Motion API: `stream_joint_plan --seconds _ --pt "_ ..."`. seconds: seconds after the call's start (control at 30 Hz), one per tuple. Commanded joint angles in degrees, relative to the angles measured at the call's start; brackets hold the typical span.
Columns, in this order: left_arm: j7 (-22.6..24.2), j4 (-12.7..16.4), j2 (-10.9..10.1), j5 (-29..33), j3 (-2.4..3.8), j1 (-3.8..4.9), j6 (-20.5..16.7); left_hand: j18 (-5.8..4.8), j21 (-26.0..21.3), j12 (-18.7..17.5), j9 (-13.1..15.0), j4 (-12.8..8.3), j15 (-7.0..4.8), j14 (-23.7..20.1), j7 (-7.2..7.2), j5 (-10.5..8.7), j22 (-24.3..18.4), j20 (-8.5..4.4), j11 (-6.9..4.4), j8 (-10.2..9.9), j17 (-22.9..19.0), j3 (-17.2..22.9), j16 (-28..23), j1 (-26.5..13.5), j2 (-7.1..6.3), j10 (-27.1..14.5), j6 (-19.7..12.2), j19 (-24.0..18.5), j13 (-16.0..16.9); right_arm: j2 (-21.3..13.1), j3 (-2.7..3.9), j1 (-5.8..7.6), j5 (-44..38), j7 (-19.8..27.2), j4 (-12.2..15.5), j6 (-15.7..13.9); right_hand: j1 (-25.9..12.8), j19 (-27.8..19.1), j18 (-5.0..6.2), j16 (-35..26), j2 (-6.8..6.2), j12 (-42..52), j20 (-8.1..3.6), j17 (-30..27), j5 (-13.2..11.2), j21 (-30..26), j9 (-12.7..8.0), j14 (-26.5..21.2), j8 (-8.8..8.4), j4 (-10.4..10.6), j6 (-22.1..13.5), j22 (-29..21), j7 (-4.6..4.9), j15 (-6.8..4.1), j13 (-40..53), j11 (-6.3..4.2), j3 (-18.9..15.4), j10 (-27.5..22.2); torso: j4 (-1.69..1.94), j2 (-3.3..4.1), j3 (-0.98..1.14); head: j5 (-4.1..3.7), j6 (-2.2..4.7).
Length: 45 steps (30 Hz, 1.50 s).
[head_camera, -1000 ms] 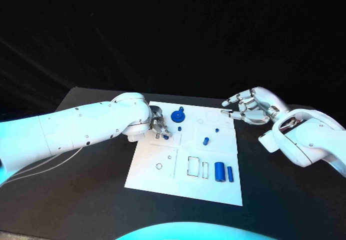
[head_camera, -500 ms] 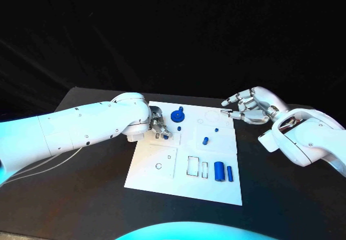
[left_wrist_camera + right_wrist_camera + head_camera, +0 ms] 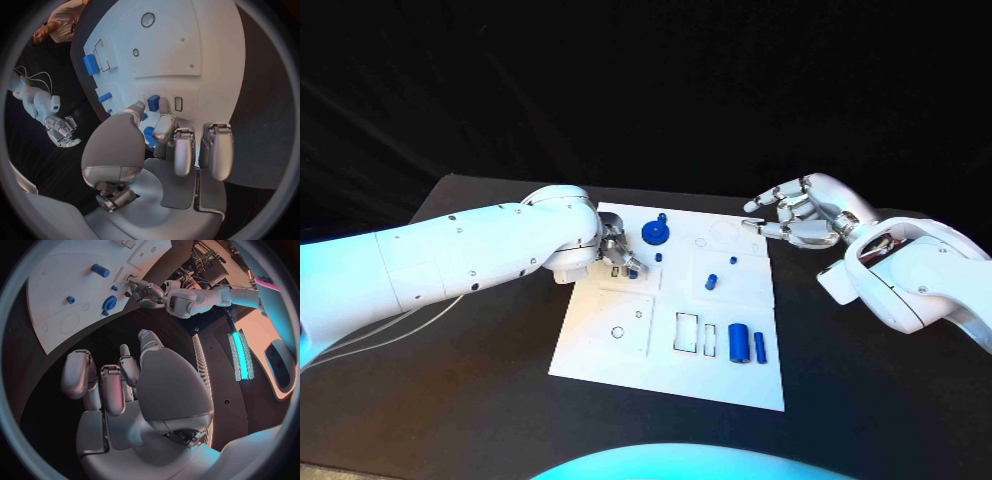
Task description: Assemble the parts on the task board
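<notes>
Robotics lab or demo stage. Black table with dark drape behind, white task board laid out with small blue parts. Seen from the right wrist: equipment racks with cables and a teal light strip nearby.

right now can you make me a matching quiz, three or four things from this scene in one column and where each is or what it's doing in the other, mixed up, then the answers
Things:
1. left hand
2. right hand
3. blue disc part
4. two blue cylinders

Places or states:
A. lying side by side near the front right of the task board
B. fingers on a small blue part at the board's left side
C. above the board's far right corner, holding nothing
D. on the far part of the board, just right of the left hand

Pairs: 1-B, 2-C, 3-D, 4-A
</notes>
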Motion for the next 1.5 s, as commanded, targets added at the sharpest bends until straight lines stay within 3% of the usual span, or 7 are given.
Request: stream_joint_plan --seconds 0.03,0.43,0.63,0.83,0.93,1.07,1.5 --pt "-2.1 0.3 -0.1 -0.1 0.04 -0.01 -0.5 -0.91 0.3 0.3 0.1 0.0 -0.38 5.9 -0.17 -0.15 13.5 -0.42 -0.16 0.2 15.1 -2.7 0.1 -0.8 0.44 0.5 0.4 4.9 0.1 0.0 0.00 -0.04 -0.5 0.2 0.0 0.6 -0.3 0.1 0.97 -0.2 0.03 -0.3 -0.34 4.1 0.4 -0.3 0.1 3.4 0.39 0.2 0.0 0.8 -0.13 -0.51 0.0 -0.36 0.2 -0.1 0.00 0.00 -0.04 -0.02 0.11" --pt "-2.0 1.3 -0.7 -0.4 0.25 0.00 -1.7 -0.90 0.2 0.2 0.3 0.0 -0.41 5.9 -0.20 -0.11 13.4 -0.46 -0.20 0.3 15.1 -6.1 0.1 -0.5 1.55 0.4 0.3 4.9 0.0 0.0 0.00 -0.06 -0.5 0.2 -0.1 0.6 -0.4 0.0 0.97 -0.2 -0.01 -0.3 -0.34 4.1 0.3 -0.3 0.1 3.4 0.39 0.2 -0.1 0.8 -0.12 -0.51 -0.1 -0.36 0.1 -0.1 0.00 -0.01 -0.02 0.04 0.28" --pt "-1.9 2.8 -1.6 0.2 1.53 0.15 -1.9 -0.88 0.2 0.0 0.3 -0.1 -0.40 5.9 -0.18 -0.04 13.3 -0.47 -0.18 0.3 15.1 -7.0 0.1 0.4 1.93 0.2 0.2 4.8 -0.3 0.1 0.00 -0.10 -0.5 0.2 -0.4 0.6 -0.4 0.0 0.97 -0.2 -0.01 -0.3 -0.34 4.1 0.3 -0.3 0.1 3.4 0.39 0.2 -0.1 0.8 -0.12 -0.51 -0.1 -0.36 0.1 -0.1 -0.02 -0.06 -0.03 -0.02 0.47" --pt "-1.9 3.4 -2.9 0.3 2.70 2.33 1.1 -0.65 -0.2 -1.0 0.2 -0.1 -0.23 5.9 0.11 0.10 12.4 -0.40 0.04 -0.1 15.1 -7.8 0.1 3.3 2.32 -0.4 -0.6 4.2 -1.2 0.2 0.00 -0.12 -0.5 0.2 -0.7 0.6 -0.4 0.0 0.97 -0.2 -0.01 -0.3 -0.34 4.1 0.3 -0.3 0.1 3.4 0.39 0.2 -0.1 0.8 -0.12 -0.51 -0.1 -0.36 0.1 -0.1 0.04 -0.11 0.05 0.05 0.96" --pt "-1.8 1.6 -2.9 0.1 2.95 4.40 2.6 -0.50 -0.5 -1.7 -0.1 -0.1 -0.06 5.9 0.39 0.11 11.8 -0.32 0.26 -0.5 15.1 -8.1 0.1 4.2 2.33 -0.9 -1.2 3.7 -1.8 0.2 0.00 -0.12 -0.5 0.2 -0.8 0.5 -0.4 0.0 0.97 -0.2 -0.01 -0.3 -0.34 4.1 0.3 -0.3 0.1 3.4 0.39 0.2 -0.1 0.8 -0.12 -0.51 -0.1 -0.36 0.1 -0.1 0.05 -0.06 0.04 0.19 1.16" --pt "-1.7 -1.6 -2.0 -0.6 3.04 5.82 3.6 -0.49 -0.6 -1.9 -0.4 0.0 0.09 5.9 0.63 0.13 11.8 -0.24 0.46 -1.0 15.1 -8.2 0.1 4.6 2.38 -1.1 -1.6 3.7 -2.0 0.3 0.00 -0.12 -0.5 0.2 -0.8 0.5 -0.4 0.0 0.97 -0.2 -0.01 -0.3 -0.34 4.1 0.3 -0.3 0.1 3.4 0.39 0.2 -0.1 0.8 -0.12 -0.51 -0.1 -0.36 0.1 -0.1 0.01 -0.04 0.02 0.25 1.36" --pt "-1.7 -10.8 2.8 -3.7 2.09 6.46 5.0 -0.49 -0.6 -2.0 -0.7 0.1 0.23 5.9 0.83 0.12 11.8 -0.15 0.63 -1.4 15.1 -8.3 0.1 4.5 2.64 -1.2 -1.9 3.7 -2.1 0.4 0.00 -0.12 -0.5 0.2 -0.8 0.5 -0.5 0.1 0.97 -0.2 -0.04 -0.3 -0.35 4.1 0.4 -0.3 0.1 3.4 0.40 0.3 -0.1 0.8 -0.13 -0.51 0.0 -0.36 0.1 -0.1 0.00 0.11 -0.07 0.43 1.71"
